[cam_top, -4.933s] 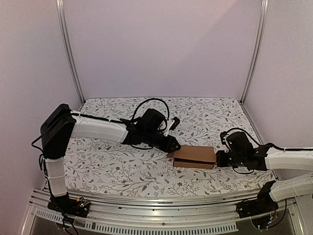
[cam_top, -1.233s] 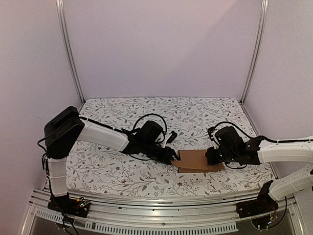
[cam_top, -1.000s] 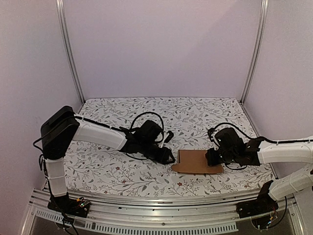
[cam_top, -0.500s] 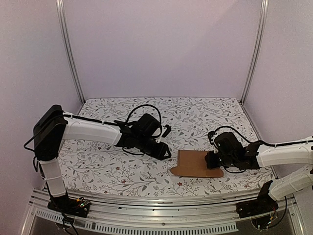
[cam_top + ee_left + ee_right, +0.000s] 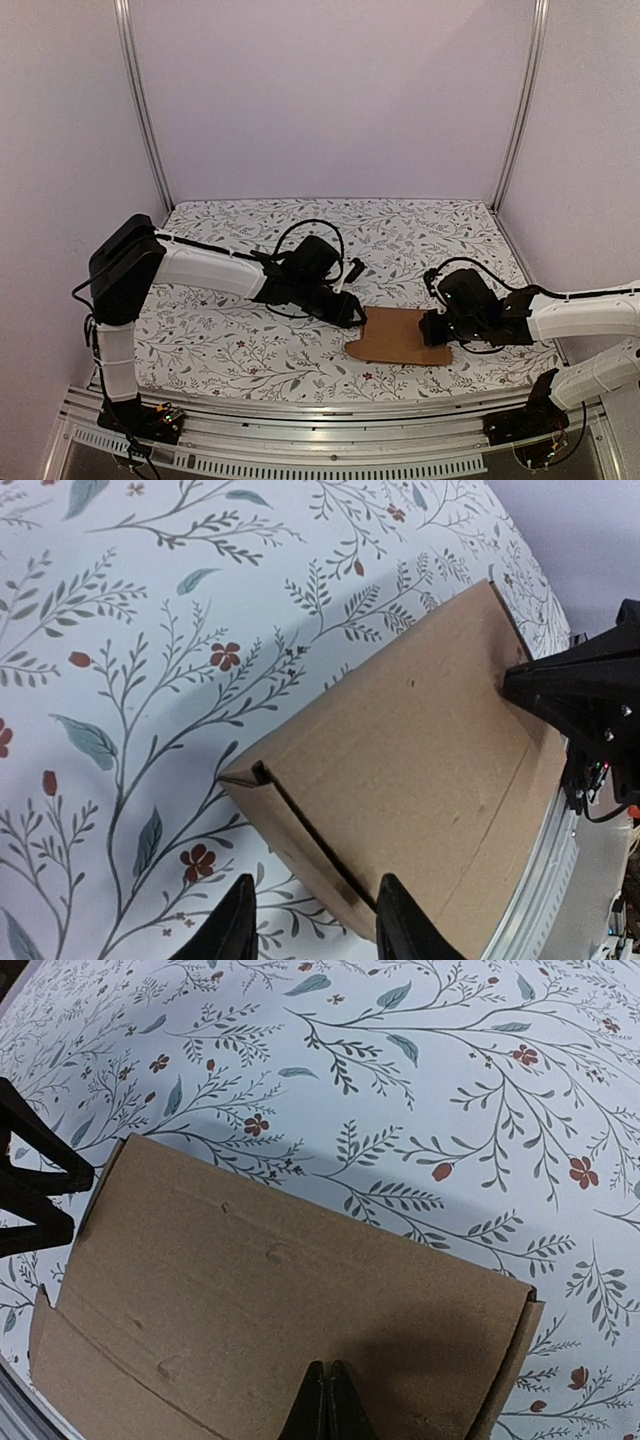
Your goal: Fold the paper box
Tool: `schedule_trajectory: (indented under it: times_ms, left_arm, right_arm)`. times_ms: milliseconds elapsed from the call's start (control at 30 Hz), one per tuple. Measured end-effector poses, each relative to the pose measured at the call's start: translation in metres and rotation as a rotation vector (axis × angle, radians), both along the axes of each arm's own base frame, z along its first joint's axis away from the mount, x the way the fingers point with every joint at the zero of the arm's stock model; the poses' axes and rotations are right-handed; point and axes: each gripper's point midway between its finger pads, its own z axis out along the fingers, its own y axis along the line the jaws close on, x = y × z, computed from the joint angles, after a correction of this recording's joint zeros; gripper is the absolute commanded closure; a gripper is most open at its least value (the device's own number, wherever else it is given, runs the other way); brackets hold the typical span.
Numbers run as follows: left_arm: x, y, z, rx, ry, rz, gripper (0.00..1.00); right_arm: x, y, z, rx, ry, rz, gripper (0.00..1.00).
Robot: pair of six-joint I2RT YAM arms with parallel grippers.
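Note:
The paper box (image 5: 398,336) is a flat brown cardboard mailer lying lid down on the floral table near the front middle. My left gripper (image 5: 352,308) is at its left end, open; in the left wrist view the gripper (image 5: 316,905) straddles the box's (image 5: 420,750) left side wall, one finger over the table, the other over the lid. My right gripper (image 5: 433,330) is shut, and its tips (image 5: 328,1400) rest on top of the box lid (image 5: 270,1280) near the right end. A narrow flap sticks out along the near edge.
The floral table cover (image 5: 400,235) spreads behind and to both sides of the box. The metal rail (image 5: 330,410) of the table's near edge runs just in front of it. Purple walls enclose the back and sides.
Over the last second the left gripper drew back from the box's left end and returned to it. The box slid slightly toward the near edge under the shut right gripper.

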Motion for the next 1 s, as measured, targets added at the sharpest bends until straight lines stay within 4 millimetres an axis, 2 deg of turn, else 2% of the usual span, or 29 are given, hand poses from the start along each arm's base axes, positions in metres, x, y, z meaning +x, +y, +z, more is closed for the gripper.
schedule_trajectory:
  times_ms: [133, 333, 500, 567, 700, 767, 1000]
  left_arm:
    - [-0.002, 0.001, -0.013, 0.023, 0.013, -0.002, 0.61]
    - [-0.008, -0.004, -0.014, 0.027, 0.006, -0.015, 0.61]
    - [-0.009, -0.005, -0.014, 0.033, -0.006, -0.017, 0.61]
    - [-0.009, -0.005, -0.014, 0.035, -0.009, -0.015, 0.62]
    - [-0.008, -0.005, -0.014, 0.037, -0.015, -0.015, 0.61]
    - [-0.008, -0.005, -0.014, 0.039, -0.019, -0.017, 0.61]
    - [-0.007, -0.004, -0.014, 0.046, -0.028, -0.014, 0.62]
  right_arm:
    - [-0.001, -0.001, 0.009, -0.008, -0.006, 0.010, 0.99]
    - [0.001, 0.000, 0.026, 0.003, -0.029, 0.015, 0.97]
    - [-0.003, -0.011, 0.040, -0.016, -0.048, 0.009, 0.96]
    - [-0.005, -0.016, 0.045, -0.022, -0.056, 0.005, 0.90]
    - [-0.011, -0.032, 0.054, -0.041, -0.070, -0.025, 0.69]
    - [-0.013, -0.038, 0.054, -0.040, -0.069, -0.051, 0.62]
    - [-0.020, -0.055, 0.032, -0.050, 0.003, -0.102, 0.58]
